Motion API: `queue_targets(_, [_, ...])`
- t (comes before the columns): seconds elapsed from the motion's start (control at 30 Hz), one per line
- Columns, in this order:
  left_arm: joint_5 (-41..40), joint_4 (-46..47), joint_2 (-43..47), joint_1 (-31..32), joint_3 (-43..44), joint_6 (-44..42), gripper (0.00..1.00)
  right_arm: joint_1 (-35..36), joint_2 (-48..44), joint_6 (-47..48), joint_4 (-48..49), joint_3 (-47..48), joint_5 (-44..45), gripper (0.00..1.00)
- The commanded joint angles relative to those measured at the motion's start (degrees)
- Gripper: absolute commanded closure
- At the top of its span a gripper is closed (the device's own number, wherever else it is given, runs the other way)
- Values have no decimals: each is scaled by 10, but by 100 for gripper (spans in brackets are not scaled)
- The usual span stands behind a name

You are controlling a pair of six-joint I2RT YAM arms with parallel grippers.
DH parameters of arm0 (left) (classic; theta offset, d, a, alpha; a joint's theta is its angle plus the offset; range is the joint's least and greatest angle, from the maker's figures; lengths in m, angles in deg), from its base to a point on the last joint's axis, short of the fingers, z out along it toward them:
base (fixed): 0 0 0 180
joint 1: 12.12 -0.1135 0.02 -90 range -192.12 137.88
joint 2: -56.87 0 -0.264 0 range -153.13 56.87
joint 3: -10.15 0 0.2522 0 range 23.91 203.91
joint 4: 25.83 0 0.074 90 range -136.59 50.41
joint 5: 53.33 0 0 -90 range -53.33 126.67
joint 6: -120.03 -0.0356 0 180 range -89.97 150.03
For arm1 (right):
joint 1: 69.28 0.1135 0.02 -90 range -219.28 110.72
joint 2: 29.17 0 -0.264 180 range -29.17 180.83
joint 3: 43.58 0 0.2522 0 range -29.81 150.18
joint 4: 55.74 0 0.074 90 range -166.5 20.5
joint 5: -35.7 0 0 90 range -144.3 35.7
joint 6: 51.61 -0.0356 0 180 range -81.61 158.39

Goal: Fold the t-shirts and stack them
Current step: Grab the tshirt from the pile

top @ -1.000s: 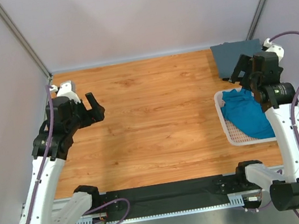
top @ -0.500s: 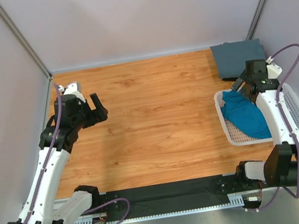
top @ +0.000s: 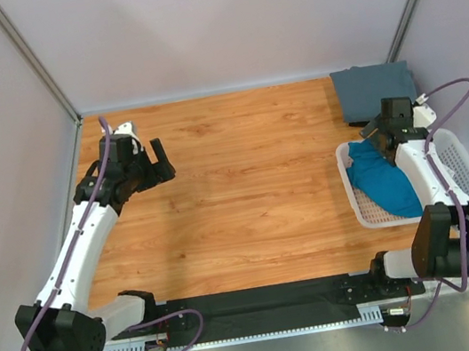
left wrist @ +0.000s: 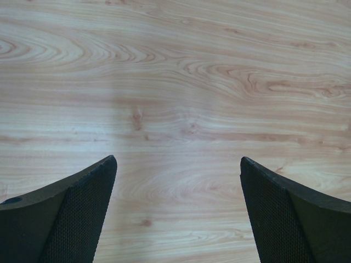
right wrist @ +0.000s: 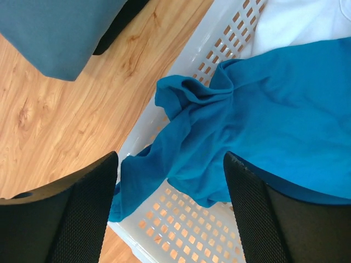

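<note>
Right side of the table [top: 255, 190]: the basket [top: 464, 157] holds the crumpled teal t-shirt [top: 384, 179] atop a white t-shirt [right wrist: 296, 22], grey t-shirt [top: 373, 89] folded just beyond. The right gripper [right wrist: 170, 157] has dropped over that teal cloth, fingers wide, nothing pinched yet, so a pickup looks next. The left gripper [left wrist: 178, 161] hovers wide, far left.

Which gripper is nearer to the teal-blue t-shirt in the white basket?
The right. The right gripper hangs open directly above the teal-blue t-shirt at the basket's far end. The left gripper is across the table, over bare wood on the left side.
</note>
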State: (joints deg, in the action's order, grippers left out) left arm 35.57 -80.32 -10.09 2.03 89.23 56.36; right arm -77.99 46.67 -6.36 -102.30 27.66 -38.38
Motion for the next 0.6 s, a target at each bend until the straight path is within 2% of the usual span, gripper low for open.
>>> queue_targets(0.0, [6, 14, -5, -3, 24, 8, 1, -3, -14, -33, 46, -9, 10, 22])
queue_targets(0.07, [6, 14, -8, -3, 23, 10, 0, -3, -10, -37, 49, -15, 13, 23])
queue_targets(0.2, [8, 7, -14, -3, 28, 9, 1, -3, -11, -40, 58, -19, 5, 41])
queue_targets(0.23, [6, 7, -13, -3, 28, 9, 1, -3, -12, -41, 58, -18, 10, 55])
queue_targets(0.33, [2, 9, -9, -3, 23, 11, 1, -2, -15, -43, 63, -20, 21, 77])
queue_targets(0.47, [2, 9, -8, -3, 23, 10, 0, -3, -9, -44, 60, -16, 16, 78])
queue_targets(0.57, [-3, 6, -5, -3, 24, 6, 0, -3, -1, -42, 42, -6, 10, 66])
